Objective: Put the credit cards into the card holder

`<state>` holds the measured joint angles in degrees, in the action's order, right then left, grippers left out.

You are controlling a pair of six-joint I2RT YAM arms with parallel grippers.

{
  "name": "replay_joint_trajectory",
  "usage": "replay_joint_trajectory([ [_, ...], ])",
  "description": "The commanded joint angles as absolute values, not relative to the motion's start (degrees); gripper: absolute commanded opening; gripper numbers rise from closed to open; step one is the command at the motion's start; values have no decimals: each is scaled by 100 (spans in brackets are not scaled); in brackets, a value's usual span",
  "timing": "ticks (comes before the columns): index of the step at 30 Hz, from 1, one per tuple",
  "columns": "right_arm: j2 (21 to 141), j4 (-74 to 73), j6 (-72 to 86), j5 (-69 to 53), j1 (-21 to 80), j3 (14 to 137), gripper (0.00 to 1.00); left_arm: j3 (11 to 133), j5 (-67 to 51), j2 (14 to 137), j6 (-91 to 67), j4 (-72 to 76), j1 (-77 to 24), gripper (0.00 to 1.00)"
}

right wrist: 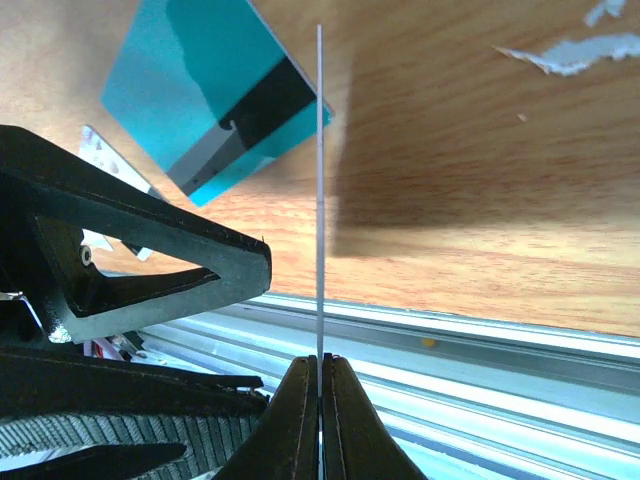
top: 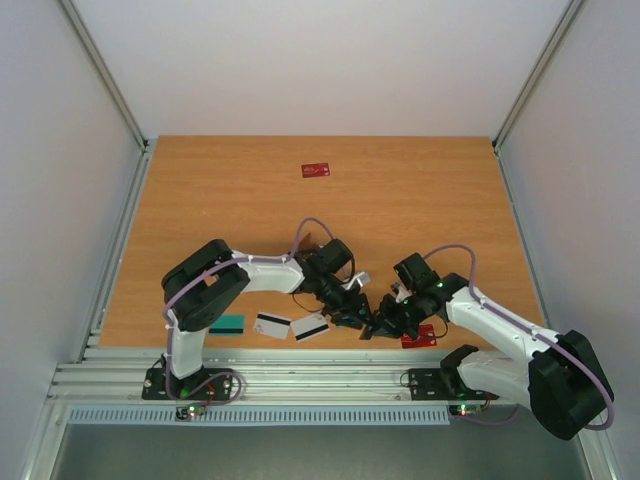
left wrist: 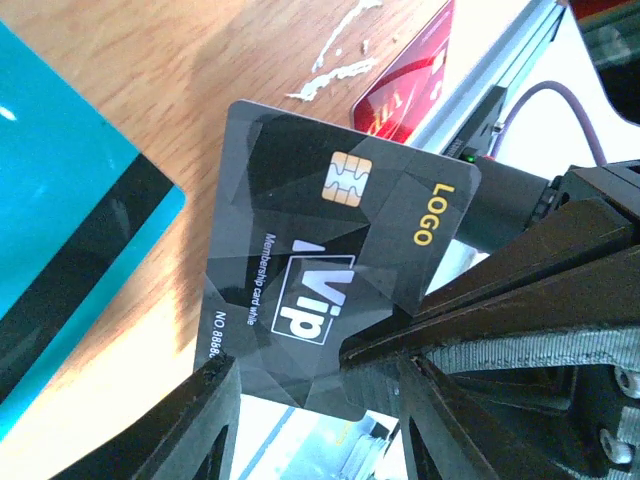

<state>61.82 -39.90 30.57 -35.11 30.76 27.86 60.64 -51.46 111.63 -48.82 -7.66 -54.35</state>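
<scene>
Black plastic VIP membership card point(left wrist: 330, 260) w/ a gold chip is up off the wooden table point(top: 250, 200) at approx. 6 o'clock, by the front rail, where both arms meet. On its own cam the right gripper point(right wrist: 320, 365) is pinched tight on the card's edge. The card shows there as a thin upright line, prob. held so it can go into a slot thin side first.

The left gripper point(left wrist: 305, 410) has its fingers apart at the card's short end. Can't tell if they touch it; looks like a steadying pose.

Brown leather card holder: partly visible behind the left arm, near the table's middle.

Waiting flat for pickup:
- Teal card point(top: 227, 323) and two white black-striped cards point(top: 271, 325) at 7 o'clock.
- Red card point(top: 316, 170) at 12.
- Second red card point(top: 420, 338) at 5.
- Second teal card point(right wrist: 215, 100) just beside the grippers.
</scene>
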Motion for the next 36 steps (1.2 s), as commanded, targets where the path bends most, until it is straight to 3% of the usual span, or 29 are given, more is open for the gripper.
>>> replay_joint_trajectory([
  [1,6298,-3902,2449,-3639,3076,3446,1,6286,-5274,10865,-4634,-1016,-5394,45],
  [14,6966,-5109,659,-4175,2264,5488,1,7322,-4481,9622,-3121,-3211,-4093,46],
  [24,7415,-5067,-549,-6140,1291,6749,1,7431,-5560,8685,-3006,-2719,-3027,51],
  [36,7485,-4590,-584,-7706,1239,7034,1,7104,-6793,8642,-4619,-240,-2892,51],
])
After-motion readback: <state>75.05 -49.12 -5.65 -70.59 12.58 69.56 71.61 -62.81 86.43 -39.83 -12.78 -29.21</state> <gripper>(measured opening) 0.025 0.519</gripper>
